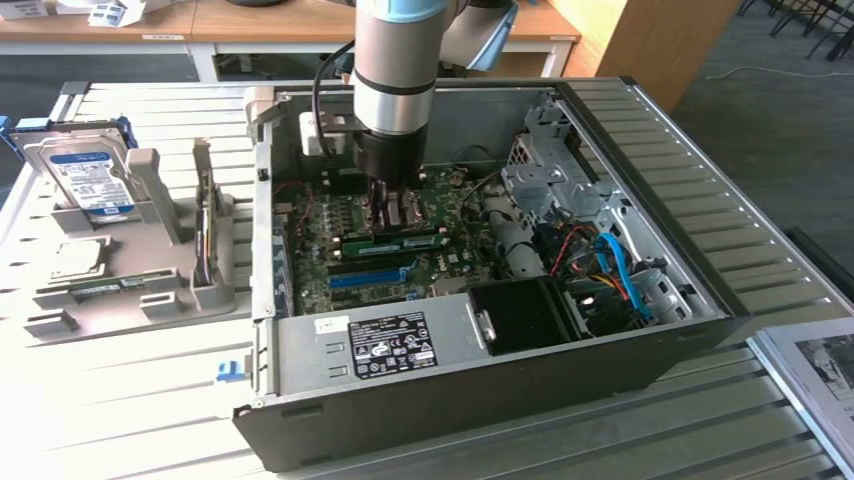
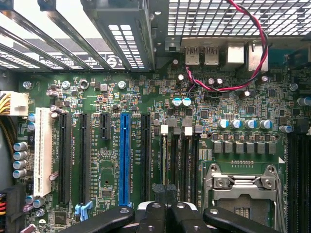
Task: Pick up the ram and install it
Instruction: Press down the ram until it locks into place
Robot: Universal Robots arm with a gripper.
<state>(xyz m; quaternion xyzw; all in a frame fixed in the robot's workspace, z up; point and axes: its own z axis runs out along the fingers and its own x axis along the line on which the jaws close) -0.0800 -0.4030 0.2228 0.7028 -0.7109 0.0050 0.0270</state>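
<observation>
Judging by looks, the ram point(image 1: 400, 243), mid-frame under the pressed-together gripper point(image 1: 391, 215), is light, stiff, fragile, best gripped by long edges.

— What stands outside the case?

— 1 hard drive point(image 1: 88, 178), blue-white label, upright in a grey holder point(image 1: 127, 280) at the exterior view's left. 1 square silver processor point(image 1: 80, 259) lies on that holder.

— And inside the open computer case point(image 1: 694, 290)?

— Green motherboard point(image 2: 160, 104), 1 blue slot point(image 2: 125, 158), 1 white slot point(image 2: 43, 150), red-black wires point(image 2: 252, 39), a labelled power supply point(image 1: 380, 345).
</observation>
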